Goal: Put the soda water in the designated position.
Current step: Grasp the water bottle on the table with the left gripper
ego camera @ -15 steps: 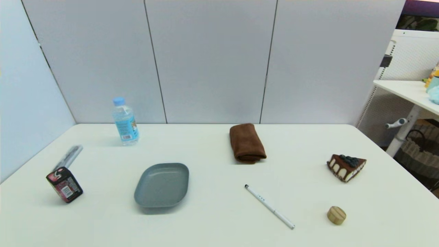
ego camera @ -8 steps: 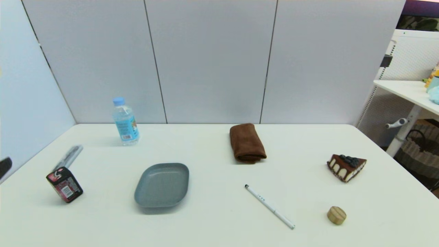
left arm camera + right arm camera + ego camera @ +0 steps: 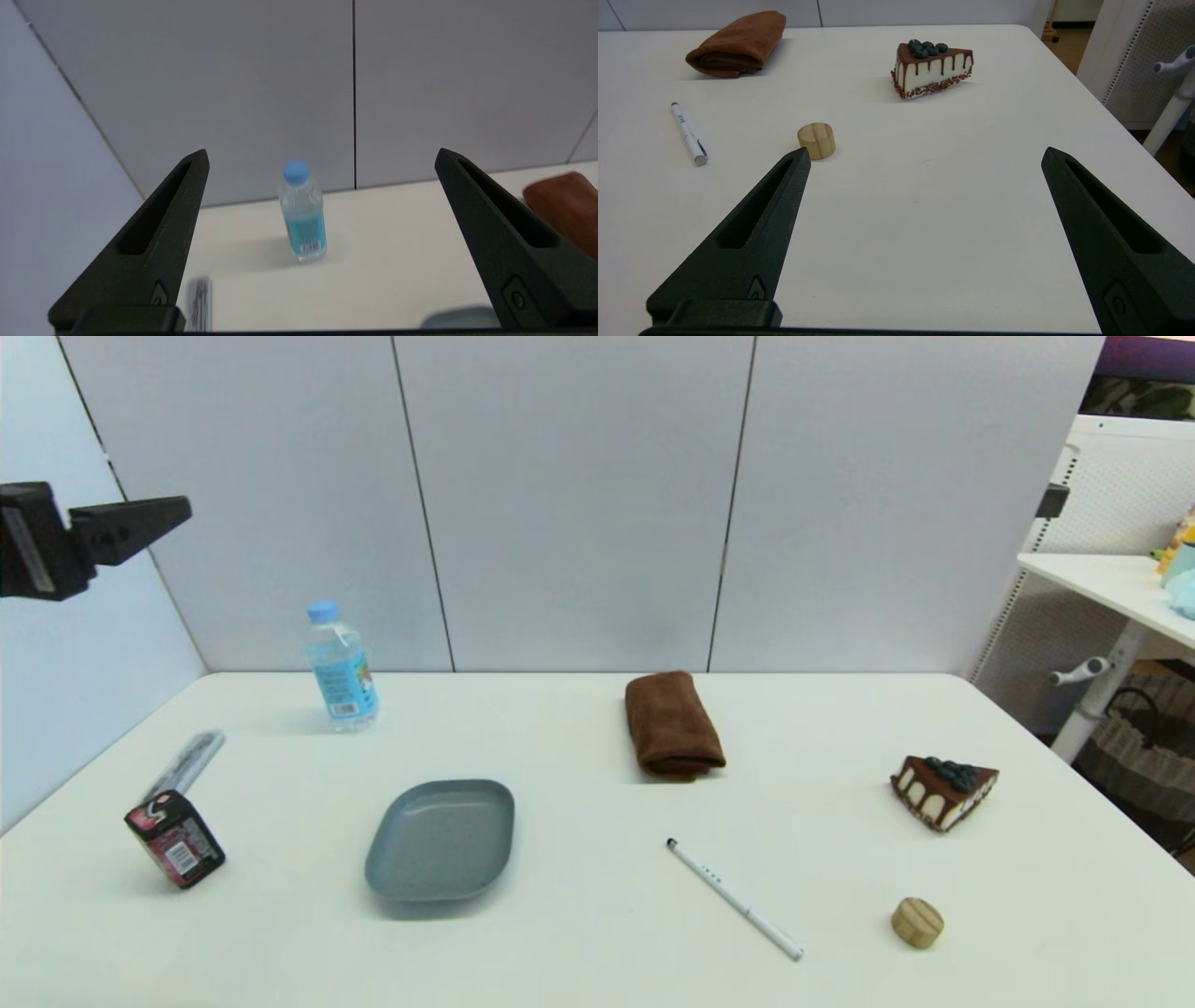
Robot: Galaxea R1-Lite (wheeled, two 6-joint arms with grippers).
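Head view, step: the approach. The left hand (image 3: 140, 523) hangs high at the robot's far left, well apart from the soda water (image 3: 341, 665) and above its cap; nothing is gripped.
Head view, soda water: upright near the back-left of the counter (image 3: 597, 933), close to the grey wall panels, behind the grey plate (image 3: 441, 840) and beyond the dark red-labelled box (image 3: 175, 838).
Head view, destination: no mark shows on the white counter, so I cannot tell which bare patch is meant.
Head view, other things: brown towel (image 3: 672, 726), white pen (image 3: 734, 898), cake slice (image 3: 943, 791) and wooden puck (image 3: 916, 922) lie to the right, clear of the bottle.
Left wrist view, hand: the left hand (image 3: 321, 156) is spread wide, and the bottle (image 3: 302, 212) stands framed between its fingers, though well ahead of them.
Left wrist view, next move: likely lower and advance so the fingers straddle the bottle's body, then close; a tall light bottle could tip if nudged.
Left wrist view, writing: blue-and-white label with a barcode at its lower edge; the print is too small to read, no brand legible.
Right wrist view, hand: the right hand (image 3: 924, 154) is idle low over the counter's right part, fingers wide, holding nothing.
Right wrist view, writing: small dark marks on the pen (image 3: 688, 133), unreadable.
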